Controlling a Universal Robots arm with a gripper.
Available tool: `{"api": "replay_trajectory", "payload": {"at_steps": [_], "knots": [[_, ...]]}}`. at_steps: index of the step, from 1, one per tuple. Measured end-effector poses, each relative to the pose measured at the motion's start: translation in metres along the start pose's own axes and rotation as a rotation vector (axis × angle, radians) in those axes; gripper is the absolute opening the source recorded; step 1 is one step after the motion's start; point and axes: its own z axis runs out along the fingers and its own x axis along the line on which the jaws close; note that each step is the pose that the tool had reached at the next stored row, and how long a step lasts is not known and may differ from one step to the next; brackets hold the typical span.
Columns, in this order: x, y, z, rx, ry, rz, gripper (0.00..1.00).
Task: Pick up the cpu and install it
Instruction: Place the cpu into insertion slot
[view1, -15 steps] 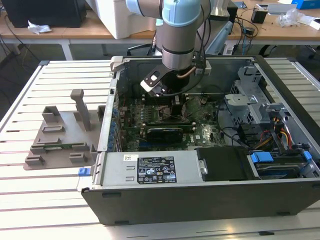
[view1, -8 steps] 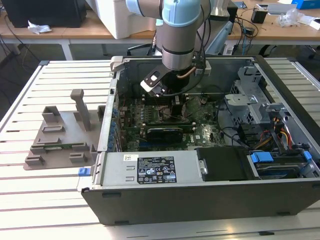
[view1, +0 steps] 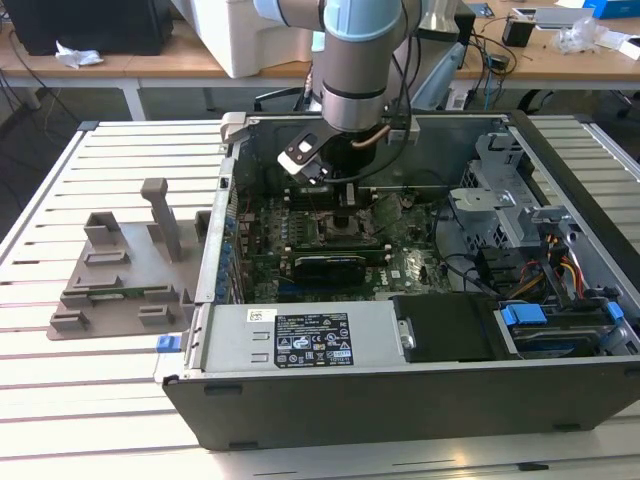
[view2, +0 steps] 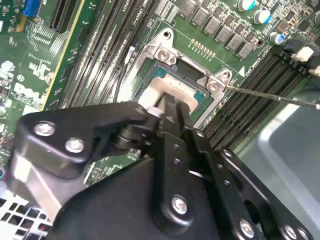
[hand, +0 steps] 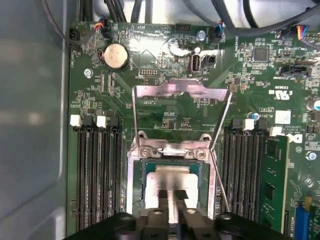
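Your cpu (hand: 172, 176) lies flat in the socket (hand: 134, 180), its green rim showing inside the metal frame. The gripper (hand: 172, 196) stands right over it, fingers (hand: 163, 197) still partly open and closing. They may be touching its top. In the exterior view the case wall (view1: 215, 250) sits at the gripper's nine o'clock and the drive cage (view1: 500, 190) at three, both well apart.

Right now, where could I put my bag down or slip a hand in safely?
Bare table slats lie at the exterior view's left, around the grey fixture, and along the near wall of the computer case. Inside the case it is crowded: the gripper is at the cpu.
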Motion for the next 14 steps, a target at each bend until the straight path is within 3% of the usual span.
{"api": "replay_trajectory", "payload": {"at_steps": [2, 4, 5, 6, 8, 9, 14], "knots": [[0.0, 0.0, 0.0022, 0.0049, -0.0003, -0.003, 0.11], [-0.0001, 0.0, 0.0031, 0.0072, -0.0008, -0.006, 0.11], [-0.0004, 0.0055, 0.0053, 0.0222, -0.0018, -0.009, 0.11], [-0.0004, 0.0103, 0.0064, 0.0291, -0.0011, -0.01, 0.11], [-0.0003, 0.0157, 0.0038, 0.0292, 0.0006, -0.01, 0.11], [-0.0002, 0.0154, -0.0082, 0.0302, -0.0018, -0.01, 0.11], [-0.0004, 0.0147, -0.0395, 0.0301, -0.0021, -0.01, 0.11]]}}
